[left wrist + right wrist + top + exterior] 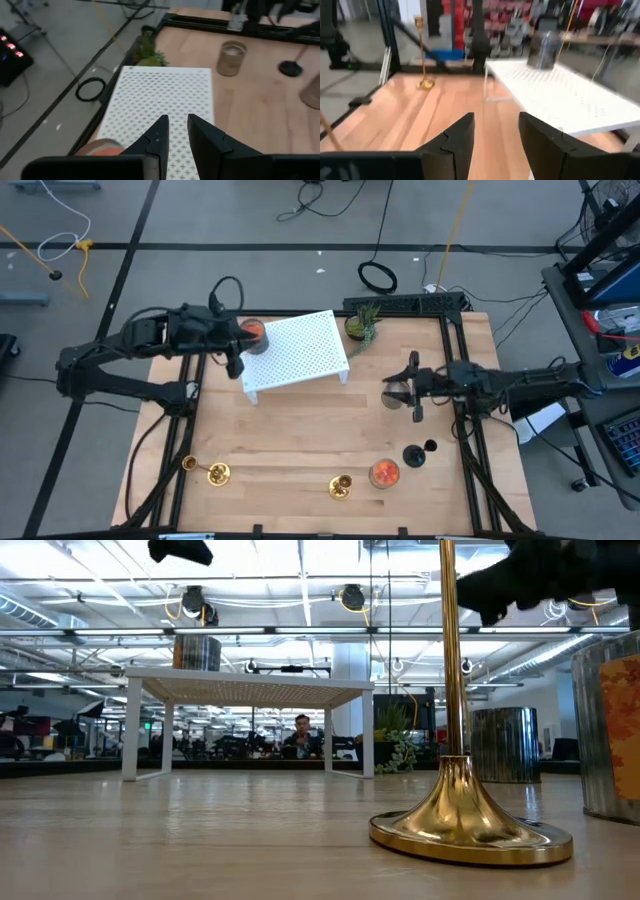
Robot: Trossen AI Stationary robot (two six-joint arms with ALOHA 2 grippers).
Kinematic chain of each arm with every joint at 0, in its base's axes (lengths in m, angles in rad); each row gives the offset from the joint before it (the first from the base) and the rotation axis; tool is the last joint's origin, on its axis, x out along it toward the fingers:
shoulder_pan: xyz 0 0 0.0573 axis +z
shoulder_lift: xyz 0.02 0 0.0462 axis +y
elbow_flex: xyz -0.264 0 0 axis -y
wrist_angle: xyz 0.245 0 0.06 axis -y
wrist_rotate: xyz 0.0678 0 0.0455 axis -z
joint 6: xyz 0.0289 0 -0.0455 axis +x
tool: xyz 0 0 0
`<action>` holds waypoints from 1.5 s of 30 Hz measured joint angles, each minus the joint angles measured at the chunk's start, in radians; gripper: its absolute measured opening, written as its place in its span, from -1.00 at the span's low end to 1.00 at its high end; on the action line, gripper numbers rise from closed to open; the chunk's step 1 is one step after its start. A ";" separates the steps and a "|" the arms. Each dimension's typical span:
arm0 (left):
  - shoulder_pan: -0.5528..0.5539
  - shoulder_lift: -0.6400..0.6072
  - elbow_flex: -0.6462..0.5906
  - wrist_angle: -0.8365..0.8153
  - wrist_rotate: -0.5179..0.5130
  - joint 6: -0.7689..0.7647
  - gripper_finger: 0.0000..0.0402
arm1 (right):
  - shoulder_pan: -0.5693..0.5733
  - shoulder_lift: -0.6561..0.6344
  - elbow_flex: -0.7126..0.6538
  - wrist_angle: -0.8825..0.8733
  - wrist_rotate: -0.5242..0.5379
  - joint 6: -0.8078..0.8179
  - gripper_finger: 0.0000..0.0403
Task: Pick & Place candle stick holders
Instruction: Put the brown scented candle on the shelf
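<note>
Closest to the low camera, a brass holder (463, 810) fills the foreground, its stem rising out of frame, with an orange glass cup (608, 730) just to its right. From above, along the near edge: at the far left a brass stemmed holder (205, 471) stands upright, then the other brass one (341, 487), the orange cup (385, 473) just beside it, and the black stemmed holder (417, 453) upright to the right.

Over on the left, the left arm reaches in from the table's left side, bent at the elbow, and the left gripper (235, 358) hovers over the left end of the white perforated rack (298, 355), fingers a narrow gap apart and empty. A second orange cup (251, 335) stands on that rack corner, right by the gripper. The small green plant (361, 326) sits behind the rack.

On the right, the right arm stretches in level, the right gripper (411, 384) parted moderately and empty beside the greyish clear cup (397, 393). No readable writing anywhere.
</note>
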 joint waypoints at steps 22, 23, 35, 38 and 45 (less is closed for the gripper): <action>-0.178 0.045 0.000 -0.014 -0.089 0.016 -0.62 | 0.036 0.282 0.263 -0.839 0.082 0.216 -0.25; -0.182 0.046 0.000 -0.014 -0.089 0.016 -0.62 | 0.036 0.287 0.263 -0.839 0.080 0.208 -0.25; -0.189 0.047 0.000 -0.014 -0.089 0.016 -0.62 | 0.031 0.365 0.246 -0.829 0.105 0.190 -0.25; -0.189 0.047 0.000 -0.014 -0.089 0.014 -0.62 | 0.031 0.375 0.231 -0.817 0.104 0.187 -0.27; -0.189 0.047 0.000 -0.014 -0.089 0.013 -0.62 | 0.031 0.375 0.227 -0.815 0.105 0.187 -0.59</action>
